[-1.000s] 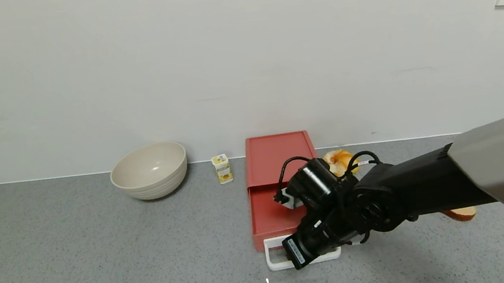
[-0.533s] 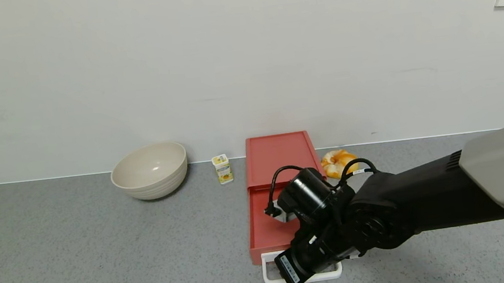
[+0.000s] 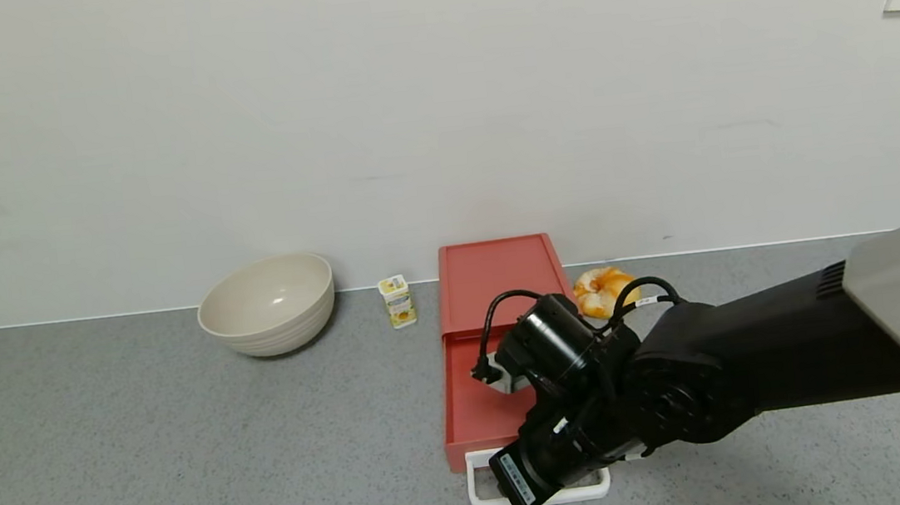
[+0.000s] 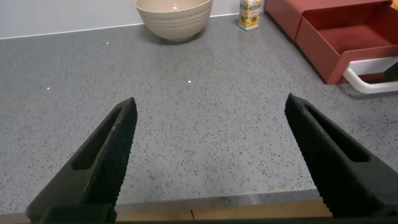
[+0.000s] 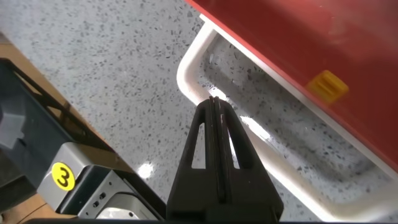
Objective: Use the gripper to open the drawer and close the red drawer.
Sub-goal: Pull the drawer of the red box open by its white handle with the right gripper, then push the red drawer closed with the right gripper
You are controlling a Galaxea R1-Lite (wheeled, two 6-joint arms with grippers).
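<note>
The red drawer box stands against the back wall with its tray pulled out toward me. The white loop handle is at the tray's front. My right gripper is shut with nothing between its fingers, and its tips sit at the front bar of the handle, below the red drawer front. In the head view the right wrist covers the fingers and part of the handle. My left gripper is open and empty, well above the grey counter near its front edge. It sees the drawer far off.
A beige bowl and a small yellow carton stand left of the drawer box by the wall. An orange doughnut-like item lies right of it. The bowl also shows in the left wrist view.
The right gripper moved toward me and a little left, drawing the tray and white handle farther out of the red box. Over the last half second the tray hardly moved.
</note>
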